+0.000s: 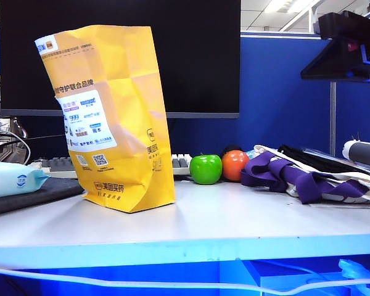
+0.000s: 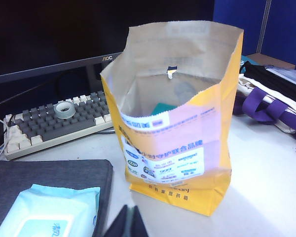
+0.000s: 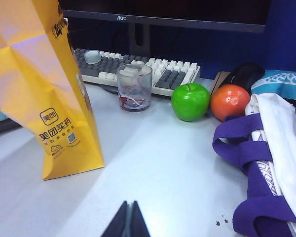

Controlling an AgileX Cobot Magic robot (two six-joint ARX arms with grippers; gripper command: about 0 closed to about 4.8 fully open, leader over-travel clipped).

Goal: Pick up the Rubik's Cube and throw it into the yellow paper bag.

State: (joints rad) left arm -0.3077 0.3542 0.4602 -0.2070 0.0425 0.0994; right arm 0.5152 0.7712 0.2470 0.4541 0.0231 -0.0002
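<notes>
Rubik's Cube was hidden; only a teal patch was glimpsed inside the yellow paper bag [image 2: 187, 163]. Left gripper [image 2: 128, 222] and right gripper [image 3: 129, 219], cropped at frame edges, were clenched empty.

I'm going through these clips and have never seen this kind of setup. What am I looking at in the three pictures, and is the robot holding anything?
It is a two-armed robot, each arm ending in a two-finger gripper. One picture comes from a fixed camera low at the table edge; the other two from cameras on the wrists, looking past the grippers. The left gripper and right gripper show only as dark shut tips, both above the table, holding nothing.

On the white table stands the yellow paper bag, open at the top; something teal lies inside, too hidden to name. No Rubik's Cube is visible anywhere. Around it: a green apple, an orange fruit, a clear cup, a keyboard with a tape roll on it, a wet-wipes pack, and a purple-strapped cloth bag.
</notes>
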